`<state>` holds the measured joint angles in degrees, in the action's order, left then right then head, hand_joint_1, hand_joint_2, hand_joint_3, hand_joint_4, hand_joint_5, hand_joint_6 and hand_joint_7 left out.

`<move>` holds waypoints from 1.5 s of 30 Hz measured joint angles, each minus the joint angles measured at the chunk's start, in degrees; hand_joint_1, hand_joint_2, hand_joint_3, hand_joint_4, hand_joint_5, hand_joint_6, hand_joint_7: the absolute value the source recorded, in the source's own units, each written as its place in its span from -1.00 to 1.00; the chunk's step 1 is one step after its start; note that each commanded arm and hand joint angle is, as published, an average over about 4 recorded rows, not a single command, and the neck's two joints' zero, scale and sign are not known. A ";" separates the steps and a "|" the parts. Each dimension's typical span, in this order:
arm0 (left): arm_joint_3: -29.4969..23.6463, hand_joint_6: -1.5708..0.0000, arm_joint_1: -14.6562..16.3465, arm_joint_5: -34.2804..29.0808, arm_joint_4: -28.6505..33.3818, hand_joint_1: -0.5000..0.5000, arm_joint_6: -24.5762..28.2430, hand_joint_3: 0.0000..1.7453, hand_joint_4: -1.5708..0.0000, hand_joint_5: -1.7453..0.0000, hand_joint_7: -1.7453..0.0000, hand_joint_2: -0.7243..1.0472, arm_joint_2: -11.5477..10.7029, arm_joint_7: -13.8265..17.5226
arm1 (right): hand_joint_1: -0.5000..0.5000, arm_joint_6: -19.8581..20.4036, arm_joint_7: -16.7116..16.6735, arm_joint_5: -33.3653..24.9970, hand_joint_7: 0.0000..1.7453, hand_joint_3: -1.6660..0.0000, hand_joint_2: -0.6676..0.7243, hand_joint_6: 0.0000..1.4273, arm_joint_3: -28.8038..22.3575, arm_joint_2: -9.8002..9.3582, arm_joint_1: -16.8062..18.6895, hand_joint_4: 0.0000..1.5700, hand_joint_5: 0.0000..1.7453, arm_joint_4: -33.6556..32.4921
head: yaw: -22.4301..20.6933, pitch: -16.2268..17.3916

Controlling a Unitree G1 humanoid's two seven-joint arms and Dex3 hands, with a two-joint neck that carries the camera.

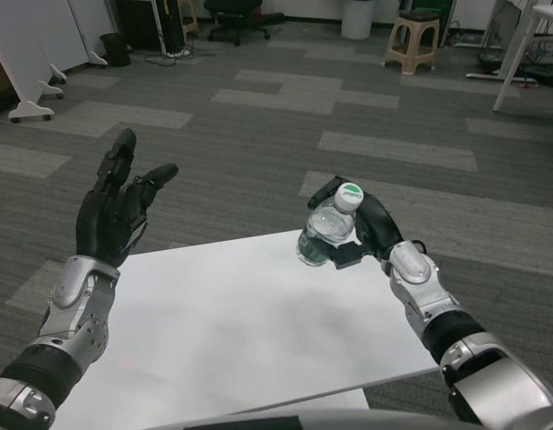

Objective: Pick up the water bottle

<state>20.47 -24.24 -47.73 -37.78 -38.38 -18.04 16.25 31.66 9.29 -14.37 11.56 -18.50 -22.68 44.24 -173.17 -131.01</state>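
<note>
A clear plastic water bottle [326,231] with a white cap and green label is gripped by my right hand [366,228] above the far right part of the white table [231,331]. The bottle is tilted, its cap pointing up and toward me, and it looks lifted off the tabletop. My fingers wrap around its far side and hide part of the body. My left hand [115,206] is raised over the table's far left corner, fingers spread, holding nothing.
Grey carpet floor lies beyond the table. Far back stand a beige plastic stool [412,40], an office chair [236,16], a white partition foot [30,109] at the left and a white table leg [518,54] at the right.
</note>
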 measured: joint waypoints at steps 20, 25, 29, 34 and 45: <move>-0.06 1.00 0.00 0.00 0.02 -0.99 0.00 -0.60 1.00 -0.18 1.00 1.00 0.00 0.00 | -0.33 0.00 0.01 0.00 0.84 -0.81 -0.91 -0.52 0.01 0.00 0.00 -0.49 0.89 -1.52 | -0.08 -0.10; -0.06 1.00 0.01 0.00 0.08 -1.00 0.00 -0.60 1.00 -0.18 1.00 1.00 0.00 0.00 | -0.33 0.00 0.01 0.00 0.80 -0.81 -0.91 -0.52 0.00 -0.01 0.03 -0.49 0.89 -1.65 | -0.05 -0.07; -0.06 1.00 0.01 0.01 0.12 -0.98 0.00 -0.60 1.00 -0.18 1.00 1.00 0.00 0.00 | -0.33 0.00 0.01 0.00 0.84 -0.81 -0.91 -0.52 -0.01 -0.08 0.17 -0.49 0.89 -1.86 | -0.02 -0.03; -0.07 1.00 0.04 0.01 0.16 -1.00 0.00 -0.60 1.00 -0.18 1.00 1.00 0.00 0.00 | -0.33 0.00 0.01 0.00 0.84 -0.81 -0.91 -0.52 -0.01 -0.30 0.68 -0.49 0.89 -1.90 | -0.12 -0.13; -0.17 1.00 0.31 0.17 0.45 -0.98 0.00 -0.60 1.00 -0.18 1.00 1.00 0.00 0.00 | -0.33 0.00 0.01 -0.01 0.84 -0.81 -0.91 -0.52 -0.04 -0.63 0.74 -0.49 0.89 -1.92 | -0.13 0.02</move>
<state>20.30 -23.94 -47.56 -37.34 -38.38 -18.04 16.25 31.66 9.30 -14.38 11.52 -19.12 -21.94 42.32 -173.30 -130.99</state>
